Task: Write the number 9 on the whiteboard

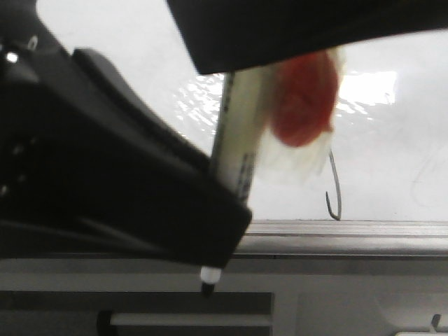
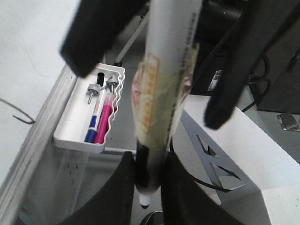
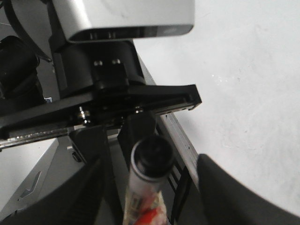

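Observation:
A white marker pen (image 1: 238, 133) with a red and cream wrap stands upright, black tip (image 1: 208, 288) down. My left gripper (image 1: 227, 224) is shut on its lower barrel, seen close in the left wrist view (image 2: 150, 161). My right gripper (image 1: 280, 56) is open, with its two dark fingers (image 2: 89, 42) set apart on either side of the pen's upper barrel. The capped top end (image 3: 151, 157) sits between them, touching neither. The whiteboard (image 1: 392, 140) carries the number 9 (image 1: 335, 189), a thin hooked stroke near its lower rim that also shows in the left wrist view (image 2: 18, 115).
The whiteboard's grey metal rim (image 1: 350, 231) runs just above the pen tip. A white tray (image 2: 70, 136) hangs off the rim and holds a blue pen (image 2: 93, 123) and a pink pen (image 2: 104, 119). Grey brackets and cables (image 2: 220, 164) lie below the board.

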Motion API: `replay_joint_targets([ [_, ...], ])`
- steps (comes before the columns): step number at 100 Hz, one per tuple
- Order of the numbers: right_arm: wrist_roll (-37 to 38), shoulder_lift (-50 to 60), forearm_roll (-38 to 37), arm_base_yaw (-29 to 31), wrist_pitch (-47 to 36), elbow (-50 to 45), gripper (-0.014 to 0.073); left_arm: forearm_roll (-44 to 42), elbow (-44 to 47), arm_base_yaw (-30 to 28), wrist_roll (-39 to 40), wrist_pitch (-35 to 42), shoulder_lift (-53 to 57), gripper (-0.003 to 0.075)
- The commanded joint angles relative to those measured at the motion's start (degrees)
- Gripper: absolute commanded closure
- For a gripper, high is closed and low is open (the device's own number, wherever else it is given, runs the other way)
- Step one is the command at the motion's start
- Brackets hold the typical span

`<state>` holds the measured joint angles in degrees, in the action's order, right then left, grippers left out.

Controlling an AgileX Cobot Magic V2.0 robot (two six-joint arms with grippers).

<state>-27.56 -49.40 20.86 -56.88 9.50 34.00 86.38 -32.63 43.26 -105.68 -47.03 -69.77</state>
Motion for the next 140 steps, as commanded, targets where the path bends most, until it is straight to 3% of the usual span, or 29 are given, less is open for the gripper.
replay_joint_targets([
  [1, 0.0, 1.3, -0.7, -0.2, -3.7, 1.6, 0.0076, 4.5, -0.2, 0.1, 0.5, -1.8, 0.9, 0.0741],
  [35, 0.0, 11.0, -3.1, 5.5, -5.3, 1.9, 0.0105, 9.2, 0.0, 0.1, 0.5, -1.8, 0.9, 0.0741],
  [45, 0.0, 15.7, -3.1, 7.6, -7.8, 1.9, 0.0291, 15.5, 0.0, 0.1, 0.5, -0.5, 0.9, 0.0741],
  [57, 0.0, 21.0, -3.1, 9.1, -10.2, 1.9, 0.0667, 19.8, 0.0, 0.8, 0.6, 5.4, 0.9, 0.0741],
  [79, 0.0, 26.6, -3.1, 9.3, -11.7, 1.9, 0.0654, 19.8, -0.5, 4.5, 10.4, 29.2, 0.9, 0.0741],
  [90, 0.0, 27.0, -3.1, 9.4, -10.6, 1.8, 0.0654, 19.8, -3.1, 8.3, 12.3, 44.3, 0.9, 0.0741],
  [107, 0.0, 27.0, -3.1, 9.4, -10.4, 1.7, 0.0654, 19.7, -10.2, 15.6, 12.6, 61.6, -0.5, 0.0741],
  [130, 0.0, 27.0, -3.1, 9.4, -10.4, 1.7, 0.0654, 19.6, -14.1, 18.0, 27.0, 64.3, -6.5, 0.0741],
  [140, 0.0, 27.0, -3.1, 9.4, -10.1, 1.7, 0.0654, 19.6, -14.7, 18.0, 29.0, 65.9, -8.5, 0.0741],
])
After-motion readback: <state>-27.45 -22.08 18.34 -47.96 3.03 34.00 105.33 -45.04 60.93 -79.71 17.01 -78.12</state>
